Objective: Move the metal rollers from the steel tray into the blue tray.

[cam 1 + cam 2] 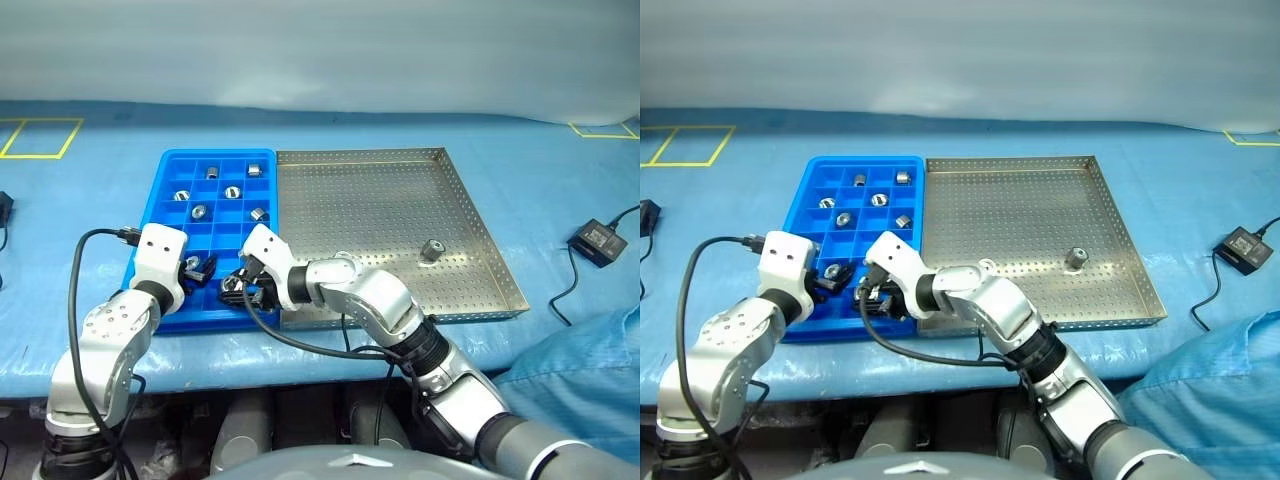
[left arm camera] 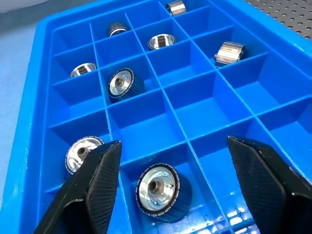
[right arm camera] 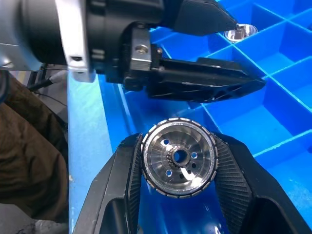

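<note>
Blue sheeting (image 1: 90, 190) covers your bench, with yellow tape squares (image 1: 40, 138) at the far corners. On it the blue tray (image 1: 168, 170) sits edge to edge with the steel tray (image 1: 470, 215). Several rollers (image 1: 199, 212) lie one to a compartment in the blue tray's far rows, and two more in the near ones. One lone roller (image 1: 433, 250) stands on the steel tray's perforated floor, well apart from everything. Your right gripper (image 3: 178, 168) is clamped on a roller (image 3: 178, 158) over the blue tray's near edge. Your left gripper (image 2: 173, 183) hangs just beside it, fingers spread wide over a near-row roller (image 2: 158, 191). A black box (image 1: 597, 241) with cable lies off to the right.
</note>
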Action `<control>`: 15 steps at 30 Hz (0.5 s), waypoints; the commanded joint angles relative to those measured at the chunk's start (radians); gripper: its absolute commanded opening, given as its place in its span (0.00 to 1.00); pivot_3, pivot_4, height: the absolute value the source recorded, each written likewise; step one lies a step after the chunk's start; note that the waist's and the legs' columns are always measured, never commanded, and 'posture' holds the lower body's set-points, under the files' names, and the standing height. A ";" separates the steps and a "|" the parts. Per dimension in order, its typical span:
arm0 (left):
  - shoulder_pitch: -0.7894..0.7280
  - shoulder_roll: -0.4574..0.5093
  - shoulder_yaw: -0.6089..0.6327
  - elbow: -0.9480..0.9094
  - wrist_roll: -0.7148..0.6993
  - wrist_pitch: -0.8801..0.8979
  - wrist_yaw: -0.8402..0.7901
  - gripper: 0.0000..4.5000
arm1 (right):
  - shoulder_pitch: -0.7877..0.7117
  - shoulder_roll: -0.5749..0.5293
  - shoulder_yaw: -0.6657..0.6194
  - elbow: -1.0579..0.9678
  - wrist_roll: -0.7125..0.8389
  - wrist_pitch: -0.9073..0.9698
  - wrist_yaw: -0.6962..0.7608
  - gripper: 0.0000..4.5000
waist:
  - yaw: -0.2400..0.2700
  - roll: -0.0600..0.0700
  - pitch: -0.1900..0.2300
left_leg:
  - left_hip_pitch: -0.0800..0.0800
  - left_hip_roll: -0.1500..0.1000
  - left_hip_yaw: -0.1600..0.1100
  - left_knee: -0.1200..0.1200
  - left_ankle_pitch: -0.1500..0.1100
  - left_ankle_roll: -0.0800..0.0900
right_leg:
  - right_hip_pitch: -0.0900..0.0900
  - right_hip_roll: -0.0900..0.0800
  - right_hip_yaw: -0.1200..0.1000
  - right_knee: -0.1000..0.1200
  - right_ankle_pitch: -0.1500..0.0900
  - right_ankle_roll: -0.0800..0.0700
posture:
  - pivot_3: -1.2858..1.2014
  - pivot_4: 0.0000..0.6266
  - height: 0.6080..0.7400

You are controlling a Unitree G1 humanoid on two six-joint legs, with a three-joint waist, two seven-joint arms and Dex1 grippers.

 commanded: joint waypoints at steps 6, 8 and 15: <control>-0.007 -0.003 0.009 -0.047 0.000 -0.004 -0.007 0.84 | -0.028 0.029 -0.011 -0.012 -0.017 -0.031 0.038 0.38 | 0.009 0.000 0.000 | 0.000 0.000 0.000 0.000 0.000 0.000 | 0.000 0.000 0.000 0.000 0.000 0.000 | 0.57 0.24 1.00; -0.009 -0.006 0.004 -0.041 0.001 -0.006 -0.007 0.84 | -0.026 0.024 0.003 -0.016 -0.027 -0.043 0.051 0.54 | 0.009 0.000 0.000 | 0.000 0.000 0.000 0.000 0.000 0.000 | 0.000 0.000 0.000 0.000 0.000 0.000 | 0.57 0.24 1.00; -0.024 -0.017 -0.019 -0.030 -0.006 -0.017 -0.024 0.84 | 0.001 -0.009 -0.008 -0.080 -0.066 -0.064 0.037 0.86 | 0.008 0.000 0.000 | 0.000 0.000 0.000 0.000 0.000 -0.001 | 0.000 0.000 0.000 0.000 0.000 0.000 | 0.56 0.24 1.00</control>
